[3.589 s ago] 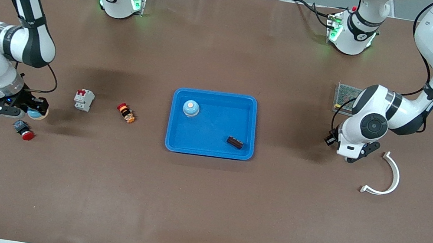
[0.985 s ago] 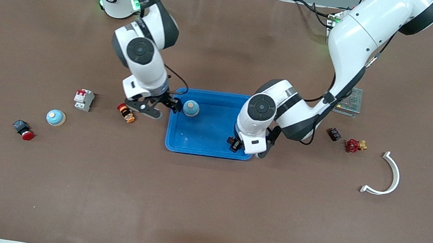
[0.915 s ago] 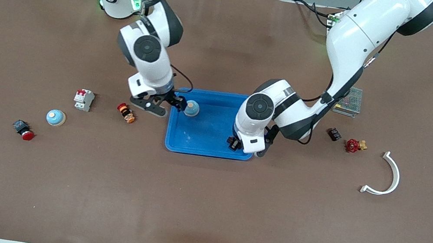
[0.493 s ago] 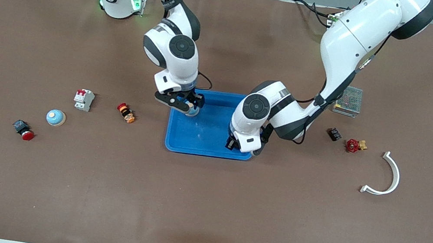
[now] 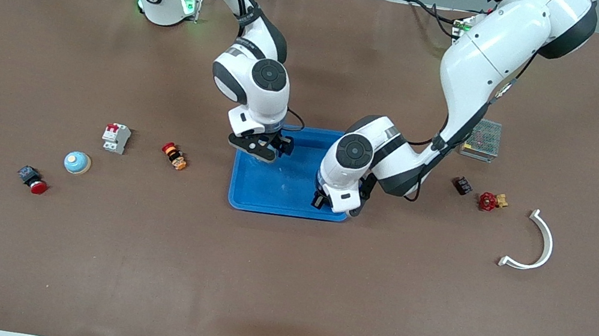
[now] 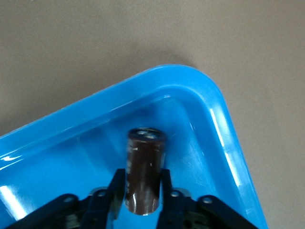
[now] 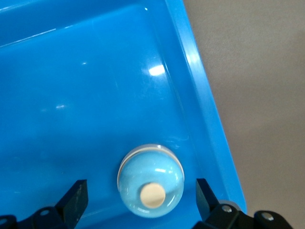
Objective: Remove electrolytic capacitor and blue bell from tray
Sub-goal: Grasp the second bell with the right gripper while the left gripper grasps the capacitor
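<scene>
The left gripper (image 6: 143, 191) has just clamped on the capacitor (image 6: 145, 171), which a second ago lay between spread fingers. It sits in the tray (image 5: 281, 204), mid-frame in the front view, in the tray's near corner toward the left arm's end. So a lift can probably begin. The right gripper (image 7: 140, 200) has swung in from the tray's edge. It hangs spread wide astride the bell (image 7: 150, 181), in the tray's upper corner, not yet gripped.
</scene>
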{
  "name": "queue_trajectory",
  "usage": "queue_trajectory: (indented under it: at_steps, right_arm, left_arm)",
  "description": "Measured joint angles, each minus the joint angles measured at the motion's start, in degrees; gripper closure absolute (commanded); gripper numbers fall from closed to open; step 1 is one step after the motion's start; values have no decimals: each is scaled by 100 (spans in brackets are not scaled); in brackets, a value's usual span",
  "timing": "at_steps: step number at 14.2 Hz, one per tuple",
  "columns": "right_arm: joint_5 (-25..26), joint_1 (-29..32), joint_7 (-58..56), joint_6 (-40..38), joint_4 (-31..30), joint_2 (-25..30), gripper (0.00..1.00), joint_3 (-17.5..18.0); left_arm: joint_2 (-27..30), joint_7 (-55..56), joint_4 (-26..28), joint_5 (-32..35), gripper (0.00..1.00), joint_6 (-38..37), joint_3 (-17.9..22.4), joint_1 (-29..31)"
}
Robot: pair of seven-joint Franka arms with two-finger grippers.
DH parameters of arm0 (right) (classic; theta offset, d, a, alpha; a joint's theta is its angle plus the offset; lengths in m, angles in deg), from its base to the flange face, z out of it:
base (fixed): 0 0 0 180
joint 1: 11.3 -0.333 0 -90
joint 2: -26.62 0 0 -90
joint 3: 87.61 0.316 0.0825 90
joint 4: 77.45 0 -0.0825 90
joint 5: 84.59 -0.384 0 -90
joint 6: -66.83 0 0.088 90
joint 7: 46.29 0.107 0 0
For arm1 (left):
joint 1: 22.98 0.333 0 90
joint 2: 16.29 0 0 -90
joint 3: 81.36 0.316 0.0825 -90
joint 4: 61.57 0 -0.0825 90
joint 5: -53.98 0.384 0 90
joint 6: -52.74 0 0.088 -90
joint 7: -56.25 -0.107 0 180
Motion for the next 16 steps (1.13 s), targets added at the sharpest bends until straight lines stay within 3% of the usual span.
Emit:
queue_trajectory:
  at_steps: [6, 7, 9, 10, 11, 12, 16]
  right_arm:
    - [240, -3, 211, 129, 1, -177, 0, -75]
    - [309, -3, 270, 148, 1, -202, 11, -75]
    - [375, -30, 341, 189, 2, -232, 43, -75]
    - [377, -61, 352, 198, 3, -237, 62, -74]
    - [383, -90, 368, 195, 6, -235, 90, -75]
    - [389, -104, 382, 184, 18, -227, 100, -74]
    - [389, -106, 467, 159, 139, -230, 100, -101]
  left_arm:
    - [68, -7, -108, 167, 100, -69, 0, -52]
    - [115, -7, -138, 172, 100, -177, 0, -50]
    - [289, -22, -181, 180, 100, -478, -1, -36]
    - [408, -79, -187, 181, 100, -629, 0, -21]
    - [533, -147, -190, 181, 100, -793, 0, -3]
    - [661, -245, -192, 182, 100, -966, 4, 28]
    - [1111, -950, -181, 182, 100, -1586, 8, 308]
